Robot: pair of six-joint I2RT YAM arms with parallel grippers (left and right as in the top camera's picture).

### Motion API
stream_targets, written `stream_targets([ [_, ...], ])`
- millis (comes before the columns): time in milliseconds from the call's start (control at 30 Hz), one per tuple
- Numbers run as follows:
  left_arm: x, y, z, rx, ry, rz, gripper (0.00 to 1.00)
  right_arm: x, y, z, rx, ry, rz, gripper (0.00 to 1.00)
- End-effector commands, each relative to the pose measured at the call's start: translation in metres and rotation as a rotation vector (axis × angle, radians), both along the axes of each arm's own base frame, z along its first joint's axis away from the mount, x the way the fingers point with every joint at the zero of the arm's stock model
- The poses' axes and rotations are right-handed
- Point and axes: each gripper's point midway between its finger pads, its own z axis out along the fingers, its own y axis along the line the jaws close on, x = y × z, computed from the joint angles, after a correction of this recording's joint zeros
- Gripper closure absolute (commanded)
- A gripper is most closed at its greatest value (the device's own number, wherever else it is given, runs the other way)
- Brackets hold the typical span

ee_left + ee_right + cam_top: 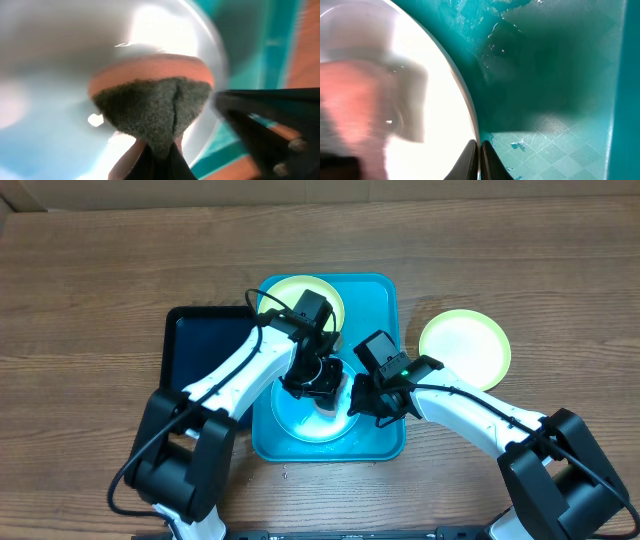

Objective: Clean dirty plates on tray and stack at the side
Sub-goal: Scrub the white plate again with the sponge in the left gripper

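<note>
A light blue plate [305,420] lies at the near end of the turquoise tray [385,320]. My left gripper [318,385] is shut on an orange sponge with a dark scouring face [157,107] and presses it onto that plate [60,45]. My right gripper [358,402] is shut on the plate's right rim [465,100], one finger on each side. A yellow-green plate [290,290] lies at the tray's far end. Another yellow-green plate [465,348] lies on the table right of the tray.
A smaller black tray [200,345] lies against the turquoise tray's left side. The tray floor [560,75] looks wet, with small droplets near my right fingers. Wooden table surrounds everything.
</note>
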Motion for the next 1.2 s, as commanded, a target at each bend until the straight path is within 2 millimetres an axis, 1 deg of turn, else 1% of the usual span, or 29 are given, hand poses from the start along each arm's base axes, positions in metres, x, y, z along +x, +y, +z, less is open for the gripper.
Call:
stream_targets([
  [0, 0.015, 0.041, 0.002, 0.222, -0.09, 0.069, 0.96, 0.0, 0.002, 0.001, 0.002, -0.007, 0.008, 0.96],
  [167, 0.011, 0.06, -0.008, 0.325, -0.094, 0.109, 0.96, 0.0, 0.002, 0.001, 0.002, -0.007, 0.008, 0.96],
  [200, 0.01, 0.065, -0.013, 0.348, -0.096, 0.133, 0.96, 0.0, 0.002, 0.001, 0.002, -0.007, 0.008, 0.96],
  [367, 0.006, 0.071, -0.028, 0.366, -0.097, 0.196, 0.96, 0.0, 0.002, 0.001, 0.002, -0.007, 0.008, 0.96],
  [433, 0.004, 0.07, -0.035, 0.353, -0.096, 0.195, 0.96, 0.0, 0.002, 0.001, 0.002, -0.007, 0.008, 0.96],
  [533, -0.005, 0.061, -0.043, 0.304, -0.059, 0.182, 0.96, 0.0, 0.002, 0.001, 0.002, -0.007, 0.008, 0.96],
  [600, -0.013, 0.05, -0.047, 0.233, -0.027, 0.155, 0.96, 0.0, 0.002, 0.001, 0.002, -0.008, 0.008, 0.96],
  [667, -0.02, 0.033, -0.049, 0.133, 0.004, 0.112, 0.96, 0.0, 0.002, 0.001, 0.002, -0.008, 0.008, 0.96],
  [767, -0.03, 0.006, -0.043, -0.03, 0.046, 0.041, 0.96, 0.0, 0.002, 0.001, 0.002, -0.007, 0.008, 0.96],
  [867, -0.034, -0.012, -0.034, -0.151, 0.059, -0.02, 0.96, 0.0, 0.002, 0.001, 0.002, -0.007, 0.008, 0.96],
  [900, -0.036, -0.016, -0.031, -0.183, 0.068, -0.031, 0.96, 0.0, 0.002, 0.001, 0.002, -0.007, 0.008, 0.96],
  [1000, -0.035, -0.019, -0.023, -0.225, 0.073, -0.032, 0.96, 0.0, 0.002, 0.001, 0.002, -0.006, 0.008, 0.95],
  [1100, -0.031, -0.018, -0.009, -0.251, 0.054, -0.026, 0.96, -0.001, 0.001, 0.0, 0.0, -0.004, 0.008, 0.8],
  [1133, -0.028, -0.015, -0.002, -0.255, 0.039, -0.019, 0.96, -0.001, 0.001, 0.0, -0.001, -0.003, 0.007, 0.73],
  [1167, -0.025, -0.013, 0.007, -0.265, 0.016, -0.02, 0.96, -0.001, 0.001, 0.0, -0.002, -0.001, 0.007, 0.7],
])
